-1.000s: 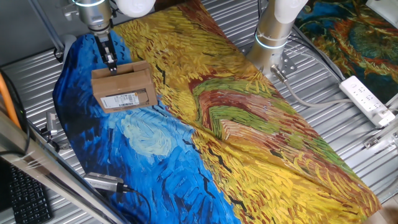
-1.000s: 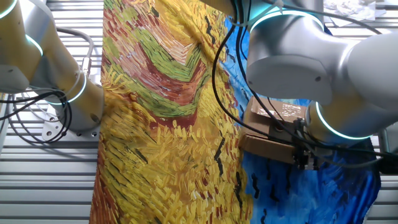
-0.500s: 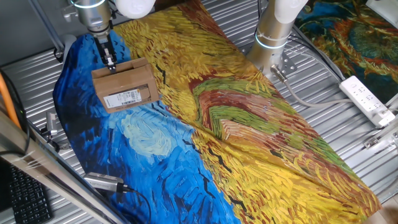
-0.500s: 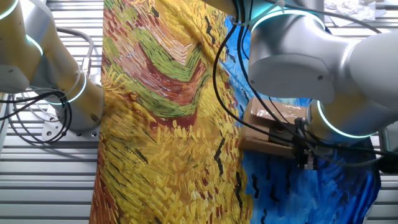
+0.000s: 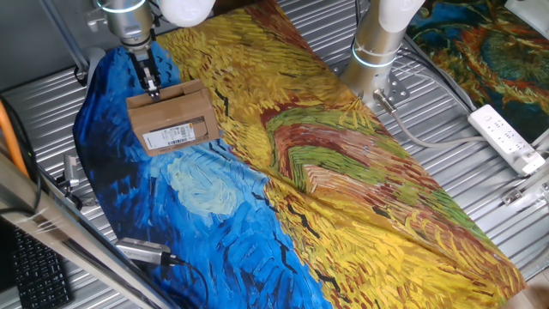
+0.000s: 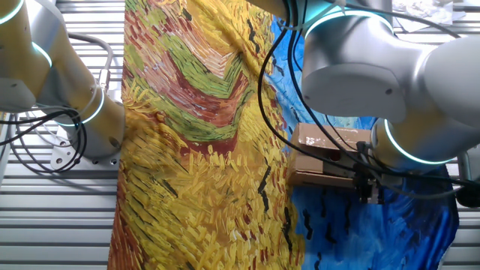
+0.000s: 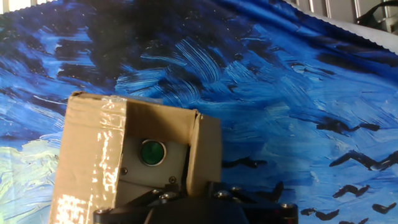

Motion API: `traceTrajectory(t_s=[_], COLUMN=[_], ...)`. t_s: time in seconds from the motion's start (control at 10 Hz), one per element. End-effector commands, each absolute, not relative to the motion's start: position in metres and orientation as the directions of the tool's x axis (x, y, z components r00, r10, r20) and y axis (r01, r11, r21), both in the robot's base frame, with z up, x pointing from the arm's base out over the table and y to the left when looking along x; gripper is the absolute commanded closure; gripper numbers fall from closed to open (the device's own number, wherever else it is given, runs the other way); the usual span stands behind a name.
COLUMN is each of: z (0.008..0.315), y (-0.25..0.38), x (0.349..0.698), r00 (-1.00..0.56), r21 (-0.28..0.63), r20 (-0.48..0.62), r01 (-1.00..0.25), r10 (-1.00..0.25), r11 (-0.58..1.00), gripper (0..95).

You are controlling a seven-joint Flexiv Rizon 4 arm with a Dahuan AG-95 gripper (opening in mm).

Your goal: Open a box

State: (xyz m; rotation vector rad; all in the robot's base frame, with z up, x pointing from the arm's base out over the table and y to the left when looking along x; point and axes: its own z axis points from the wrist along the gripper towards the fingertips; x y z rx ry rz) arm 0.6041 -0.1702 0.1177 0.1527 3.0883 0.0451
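The box (image 5: 171, 120) is small, brown cardboard with a white barcode label on its side, and lies on the blue part of the painted cloth. My gripper (image 5: 153, 86) stands at the box's far edge, shut on a top flap (image 6: 322, 178) that is pulled outward. In the hand view the flap (image 7: 203, 149) runs down between my jaws. The box (image 7: 93, 162) is partly open there and shows a white item with a green disc (image 7: 152, 152) inside. Clear tape shines on the other flap. In the other fixed view my gripper (image 6: 367, 191) is partly hidden by the arm.
A painted cloth (image 5: 343, 172) covers the ribbed metal table. A second arm's base (image 5: 377, 43) stands at the back. A white power strip (image 5: 506, 137) lies at the right. A keyboard (image 5: 34, 275) sits at the front left. A metal tool (image 5: 146, 251) lies by the cloth's front edge.
My gripper has closed on the flap. The box has shifted slightly with it.
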Motion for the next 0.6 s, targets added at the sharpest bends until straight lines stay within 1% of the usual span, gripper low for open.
traceTrajectory(t_s=[0.1,0.2,0.3,0.4,0.6], z=[0.1181,0.1189,0.1204,0.1211,0.1225], y=[-0.1698,-0.1693,-0.1682,-0.1676,-0.1667], x=[0.6042,0.6039,0.6031,0.6026,0.6017], r00=[-0.995,-0.996,-0.996,-0.996,-0.997], r21=[0.030,0.029,0.028,0.027,0.025], r20=[-0.049,-0.049,-0.051,-0.050,-0.050], r01=[0.082,0.074,0.072,0.068,0.057], r10=[0.084,0.075,0.073,0.070,0.058], r11=[0.996,0.997,0.997,0.997,0.998], gripper=[95.0,95.0,57.0,38.0,38.0])
